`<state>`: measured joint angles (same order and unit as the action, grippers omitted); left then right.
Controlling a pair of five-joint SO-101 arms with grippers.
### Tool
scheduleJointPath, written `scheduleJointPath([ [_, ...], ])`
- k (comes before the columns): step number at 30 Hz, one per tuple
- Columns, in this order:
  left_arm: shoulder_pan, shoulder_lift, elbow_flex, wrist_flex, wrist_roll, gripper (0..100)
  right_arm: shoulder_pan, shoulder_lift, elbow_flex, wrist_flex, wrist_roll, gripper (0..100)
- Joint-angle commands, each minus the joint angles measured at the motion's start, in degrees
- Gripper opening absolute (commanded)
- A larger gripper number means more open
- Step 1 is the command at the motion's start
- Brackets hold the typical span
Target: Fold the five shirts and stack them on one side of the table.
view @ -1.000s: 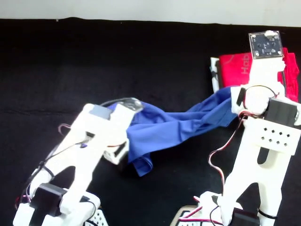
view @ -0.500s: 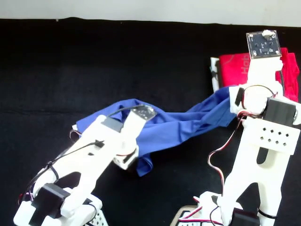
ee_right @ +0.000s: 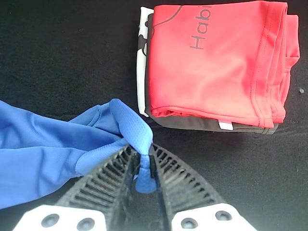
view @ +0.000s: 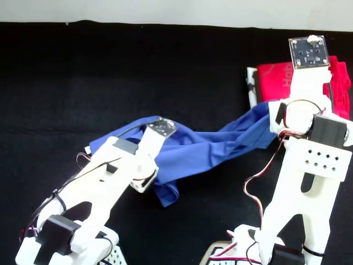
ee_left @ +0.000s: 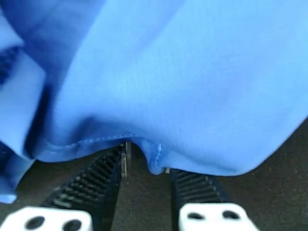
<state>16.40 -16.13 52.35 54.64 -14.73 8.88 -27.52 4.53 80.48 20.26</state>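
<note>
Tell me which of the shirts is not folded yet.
The blue shirt: it stretches loose and crumpled over the table, one end pinched in the right pincer. The red shirt and those under it lie folded, one upon another.

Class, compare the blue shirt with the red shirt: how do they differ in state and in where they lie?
The blue shirt is unfolded and bunched, strung out across the table; the red shirt is folded flat. The blue shirt has one end pinched in the right gripper; no gripper touches the red shirt. The red shirt tops the stack of folded shirts; the blue shirt is off that stack. Both are thin fabric shirts.
</note>
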Motion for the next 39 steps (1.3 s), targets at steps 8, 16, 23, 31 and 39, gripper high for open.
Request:
scheduleJointPath([
  [8, 1.98, -2.68, -0.48, -0.44, 2.29, 18, -0.66, -1.63, 0.13, -0.75, 0.35, 0.5],
  [16, 3.21, -2.15, -0.48, -2.99, 3.87, 18, -0.66, -1.63, 0.13, -0.75, 0.35, 0.5],
  [23, -0.57, -2.68, -0.48, -2.81, 3.96, 2, -0.66, -1.63, 0.66, 0.13, 0.35, 0.5],
  [31, -4.44, -2.77, -15.08, 14.15, 3.78, 1, -0.31, -2.15, 6.81, -6.46, -4.22, 0.5],
  [39, -16.22, -2.33, -55.43, 40.44, -2.02, 1, -1.19, -1.63, -1.80, -17.27, -4.13, 0.5],
])
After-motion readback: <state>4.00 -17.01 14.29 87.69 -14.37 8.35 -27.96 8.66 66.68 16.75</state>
